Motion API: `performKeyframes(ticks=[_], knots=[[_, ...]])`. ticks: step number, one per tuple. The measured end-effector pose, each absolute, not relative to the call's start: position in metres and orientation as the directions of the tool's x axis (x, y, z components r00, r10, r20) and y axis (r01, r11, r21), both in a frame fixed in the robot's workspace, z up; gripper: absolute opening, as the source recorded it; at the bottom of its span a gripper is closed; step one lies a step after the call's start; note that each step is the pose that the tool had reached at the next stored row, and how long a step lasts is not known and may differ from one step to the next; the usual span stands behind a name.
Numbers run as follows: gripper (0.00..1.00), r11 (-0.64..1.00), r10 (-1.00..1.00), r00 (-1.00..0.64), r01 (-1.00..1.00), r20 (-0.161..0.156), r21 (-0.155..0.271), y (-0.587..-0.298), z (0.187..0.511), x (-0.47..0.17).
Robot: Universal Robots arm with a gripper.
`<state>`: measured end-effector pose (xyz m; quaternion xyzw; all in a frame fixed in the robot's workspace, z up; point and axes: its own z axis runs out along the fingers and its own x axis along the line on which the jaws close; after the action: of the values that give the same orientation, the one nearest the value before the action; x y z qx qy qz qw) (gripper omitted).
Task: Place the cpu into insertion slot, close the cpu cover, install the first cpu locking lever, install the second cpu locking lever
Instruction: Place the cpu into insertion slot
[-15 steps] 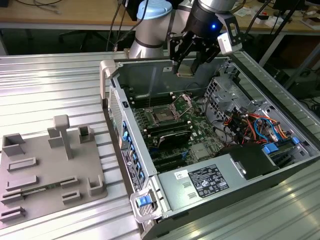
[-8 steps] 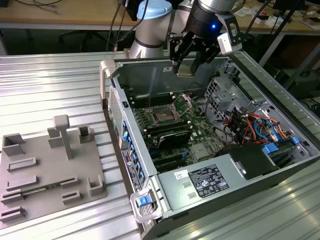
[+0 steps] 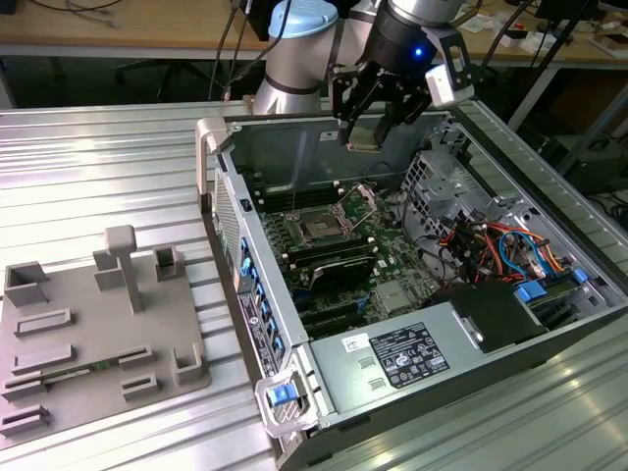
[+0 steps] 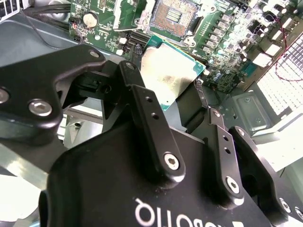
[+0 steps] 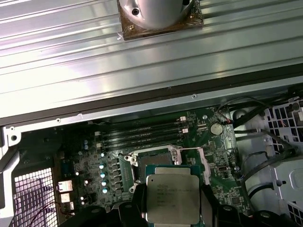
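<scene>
In the exterior view, your gripper point(image 3: 371, 126) hangs over the open computer case point(image 3: 257, 294), its fingers clamped on the cpu point(image 3: 362, 134). The chip is in the air, clear of the green circuit board point(image 3: 392, 257). Lower down, the insertion slot point(image 3: 319, 227) lies bare. The cpu cover point(image 3: 358, 202) stands tilted up just beside it, on the exterior view's right. A grey tray point(image 3: 88, 334) sits on the ribbed metal table point(image 3: 98, 167) at the exterior view's left, apart from the case.

In the second wrist view, you see two black fingers point(image 4: 142, 109) pressing on opposite edges of the cpu, its silver face towards the camera. The uncovered slot lies beyond it on the board.

In the first wrist view, the chip is held flat between the fingers. The open slot shows past its far edge, and the long memory slots point(image 5: 142, 137) run beyond that.
</scene>
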<state>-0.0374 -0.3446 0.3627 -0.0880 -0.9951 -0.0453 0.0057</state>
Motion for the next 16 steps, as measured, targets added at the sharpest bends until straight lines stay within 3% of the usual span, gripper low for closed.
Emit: performKeyframes(ticks=[16], knots=[[0.55, 0.946, 0.312, -0.95, 0.312, 0.019, 0.088, -0.3446, 0.3599, -0.038]])
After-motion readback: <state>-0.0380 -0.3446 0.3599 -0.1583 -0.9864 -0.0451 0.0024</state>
